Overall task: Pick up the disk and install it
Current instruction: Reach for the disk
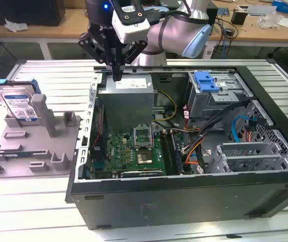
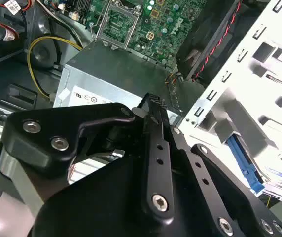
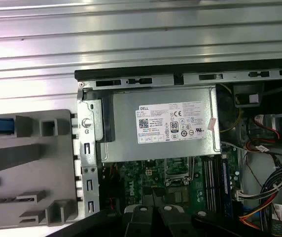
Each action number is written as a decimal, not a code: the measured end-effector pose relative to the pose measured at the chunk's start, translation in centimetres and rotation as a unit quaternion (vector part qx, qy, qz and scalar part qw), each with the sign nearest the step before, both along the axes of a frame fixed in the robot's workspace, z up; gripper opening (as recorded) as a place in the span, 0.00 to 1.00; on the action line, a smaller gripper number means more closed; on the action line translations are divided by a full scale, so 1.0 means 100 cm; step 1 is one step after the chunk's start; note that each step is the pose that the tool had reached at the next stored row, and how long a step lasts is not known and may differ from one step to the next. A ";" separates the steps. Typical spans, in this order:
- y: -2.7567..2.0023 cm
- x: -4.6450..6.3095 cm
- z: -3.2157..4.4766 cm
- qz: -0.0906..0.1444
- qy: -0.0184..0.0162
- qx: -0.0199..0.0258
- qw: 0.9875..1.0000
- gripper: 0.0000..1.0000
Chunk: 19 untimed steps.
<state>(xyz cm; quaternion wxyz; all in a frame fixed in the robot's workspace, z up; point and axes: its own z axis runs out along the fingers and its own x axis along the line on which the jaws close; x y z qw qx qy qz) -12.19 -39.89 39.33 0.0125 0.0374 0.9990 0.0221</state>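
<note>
- The gripper (image 1: 117, 75) is seen with its fingers pressed together and nothing pinched between them, both in the exterior view and in the second wrist view (image 2: 153, 103)
- It is pointed downward just above the far edge of the grey power supply (image 1: 129, 96), inside the open computer case (image 1: 184, 196); whether the tips touch the box cannot be told
- The motherboard (image 1: 134, 148) lies just beside the power supply, and a bare blue bracket (image 1: 207, 80) sits on the drive cage toward the exterior view's right
- The disk (image 1: 17, 103) is propped at a tilt in a grey holder (image 1: 38, 146) on the desk (image 1: 28, 212), outside the case at the exterior view's left and well apart from the gripper
- The pick-up step is judged to be in hand and not yet done, since the disk is untouched in its holder
- That grasp is judged to call for jaws spread wider than the disk and matched to its tilt, with the holder's upright posts near the disk kept clear
</note>
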 end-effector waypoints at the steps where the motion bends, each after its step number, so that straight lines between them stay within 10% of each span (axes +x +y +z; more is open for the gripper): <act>1: 0.0000 0.000 0.0000 0.000 0.000 0.000 1.000 0.11; 13: 0.0001 -0.002 -0.0001 0.000 0.000 -0.001 1.000 0.11; 19: 0.0004 -0.027 -0.0015 0.000 0.000 0.000 1.000 0.11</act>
